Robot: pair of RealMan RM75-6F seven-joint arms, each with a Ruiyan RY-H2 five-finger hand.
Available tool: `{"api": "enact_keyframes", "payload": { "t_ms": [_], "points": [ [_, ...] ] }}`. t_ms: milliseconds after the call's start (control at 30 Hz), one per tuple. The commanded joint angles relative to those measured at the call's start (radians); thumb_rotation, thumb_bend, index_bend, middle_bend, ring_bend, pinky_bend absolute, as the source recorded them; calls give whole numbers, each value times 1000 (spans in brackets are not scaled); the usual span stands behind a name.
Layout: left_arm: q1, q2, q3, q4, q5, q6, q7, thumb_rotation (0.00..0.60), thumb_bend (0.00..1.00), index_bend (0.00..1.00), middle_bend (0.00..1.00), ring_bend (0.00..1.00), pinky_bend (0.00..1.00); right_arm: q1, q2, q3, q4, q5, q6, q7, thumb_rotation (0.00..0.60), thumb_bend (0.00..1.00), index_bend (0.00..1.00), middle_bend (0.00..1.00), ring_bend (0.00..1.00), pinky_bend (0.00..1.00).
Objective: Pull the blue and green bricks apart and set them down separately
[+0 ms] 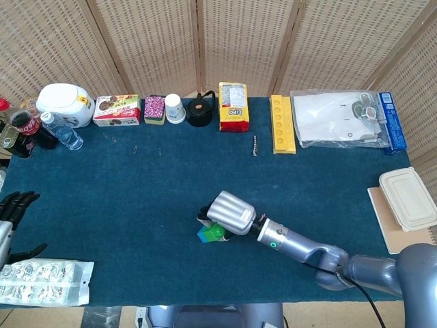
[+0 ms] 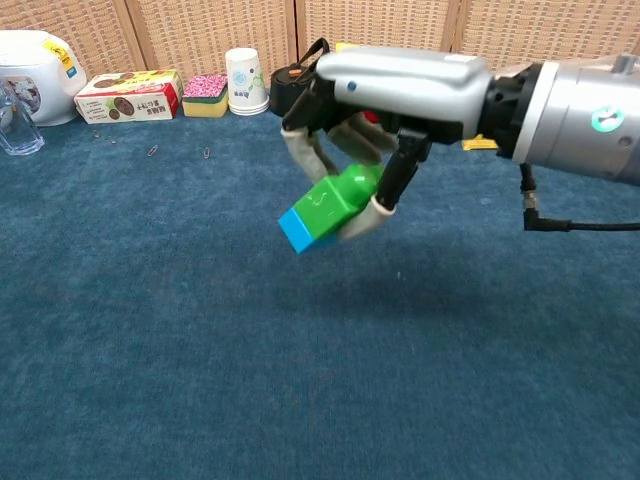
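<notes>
right hand (image 2: 372,120) holding joined bricks (image 2: 330,209), above table (image 2: 150,330)

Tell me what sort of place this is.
Probably a robot test or teleoperation setup, not a home: a blue cloth-covered table, woven screens behind, and assorted groceries like a snack box lined up as props.

Your right hand (image 2: 385,95) covers the top of the green brick (image 2: 340,198); the seam to the blue brick (image 2: 296,231) is visible. Head view shows both bricks sticking out beside the hand. Left hand (image 1: 10,213) is cut by the frame edge, open and empty.
</notes>
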State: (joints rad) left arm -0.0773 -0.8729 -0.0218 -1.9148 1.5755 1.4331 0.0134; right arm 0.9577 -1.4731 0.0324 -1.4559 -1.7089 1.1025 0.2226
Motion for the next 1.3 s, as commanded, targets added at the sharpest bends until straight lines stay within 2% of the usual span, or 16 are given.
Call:
{"api": "enact_keyframes", "payload": {
  "t_ms": [33, 267, 400, 567, 767, 933, 1100, 1300],
  "points": [
    [-38, 16, 1, -46, 28, -43, 13, 600, 151, 156, 160, 142, 260, -54, 69, 35, -106, 92, 35, 88, 600, 117, 783, 725, 765, 776],
    [-133, 5, -31, -139, 17, -159, 55, 600, 237, 170, 199, 187, 311, -110, 171, 77, -253, 224, 27, 194, 600, 117, 785, 727, 766, 778],
    [-179, -57, -61, -175, -22, -195, 81, 600, 235, 199, 224, 199, 316, -143, 208, 112, -324, 296, 36, 261, 600, 118, 787, 730, 767, 778],
    [-243, -147, -111, -185, -115, -246, 60, 600, 186, 200, 224, 199, 316, -174, 248, 144, -394, 363, 29, 338, 600, 119, 787, 730, 767, 778],
    [-326, -249, -170, -163, -200, -325, -87, 600, 163, 200, 224, 199, 311, -203, 284, 186, -460, 427, 10, 437, 600, 120, 789, 730, 768, 779],
    [-365, -361, -206, -106, -242, -343, -246, 600, 155, 201, 224, 199, 307, -225, 298, 220, -493, 475, 2, 495, 600, 122, 793, 731, 767, 779],
    [-404, -445, -223, -61, -289, -398, -380, 600, 136, 201, 224, 199, 294, -242, 293, 235, -507, 488, 7, 493, 600, 123, 793, 731, 767, 779],
    [-450, -535, -240, 7, -336, -462, -484, 600, 108, 203, 224, 199, 279, -261, 264, 246, -512, 484, 20, 506, 600, 123, 793, 731, 767, 779]
  ]
}}
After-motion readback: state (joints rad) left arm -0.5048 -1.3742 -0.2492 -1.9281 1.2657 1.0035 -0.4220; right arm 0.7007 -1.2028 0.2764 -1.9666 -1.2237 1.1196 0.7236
